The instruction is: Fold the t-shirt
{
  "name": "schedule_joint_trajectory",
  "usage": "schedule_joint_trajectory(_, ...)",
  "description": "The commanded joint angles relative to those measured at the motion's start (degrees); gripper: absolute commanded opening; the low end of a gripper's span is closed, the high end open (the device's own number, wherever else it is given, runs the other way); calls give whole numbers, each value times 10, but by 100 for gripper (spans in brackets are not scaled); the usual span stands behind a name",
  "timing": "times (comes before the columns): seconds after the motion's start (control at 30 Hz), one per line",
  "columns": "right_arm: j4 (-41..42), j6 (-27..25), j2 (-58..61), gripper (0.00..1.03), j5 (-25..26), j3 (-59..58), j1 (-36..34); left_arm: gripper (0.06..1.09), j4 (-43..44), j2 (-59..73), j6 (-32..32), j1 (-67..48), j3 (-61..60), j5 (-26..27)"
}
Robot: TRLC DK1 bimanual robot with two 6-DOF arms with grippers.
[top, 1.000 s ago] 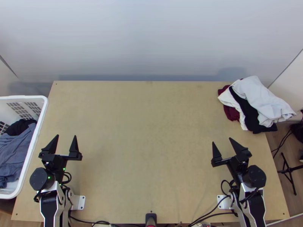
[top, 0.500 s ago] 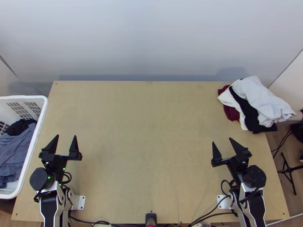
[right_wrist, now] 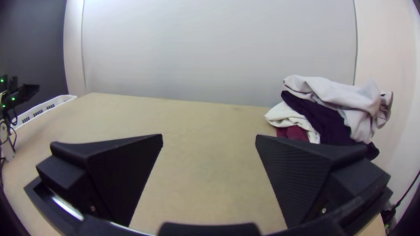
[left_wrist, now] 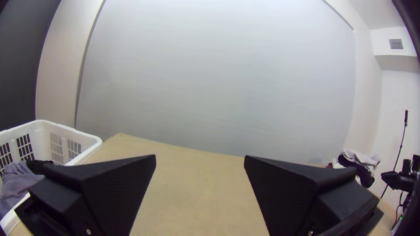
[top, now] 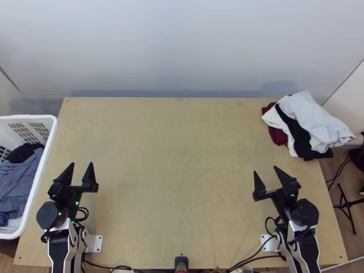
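Note:
My left gripper (top: 81,164) stands open near the table's left edge, beside the basket. In the left wrist view, the left gripper (left_wrist: 200,158) has nothing between its fingers. Over the table's right part, my right gripper (top: 265,169) is open too, below the clothes pile in the picture. In the right wrist view, the right gripper (right_wrist: 209,136) holds nothing. The pile at the table's far right corner has a light grey cloth (top: 309,113) bunched on top, with a black cloth (top: 300,139), a white one (top: 274,119) and a maroon one (top: 277,135) under it. Which is the t-shirt, I cannot tell.
A white basket (top: 51,136) with blue-grey cloth (top: 20,182) and black cloth (top: 22,152) inside stands against the table's left edge. Bare wood of the table (top: 177,168) lies between the arms. Cables (top: 255,252) run along the near edge, and a grey wall rises behind.
The left gripper has shifted very slightly to the right, its left finger a little closer to the other. The right gripper has moved very slightly left.

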Motion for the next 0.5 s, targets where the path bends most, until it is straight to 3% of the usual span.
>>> schedule_joint_trajectory(0.0,0,8,-1,99,24,1,-19,104,2,1,-18,-15,2,-7)
schedule_joint_trajectory(0.23,7,8,9,99,37,52,-57,103,-44,51,32,2,72,-10)
schedule_joint_trajectory(0.3,4,0,63,99,37,94,-49,98,-52,131,34,3,121,-10)
schedule_joint_trajectory(0.47,-15,-46,227,98,37,231,-51,98,-171,324,41,5,317,-10)
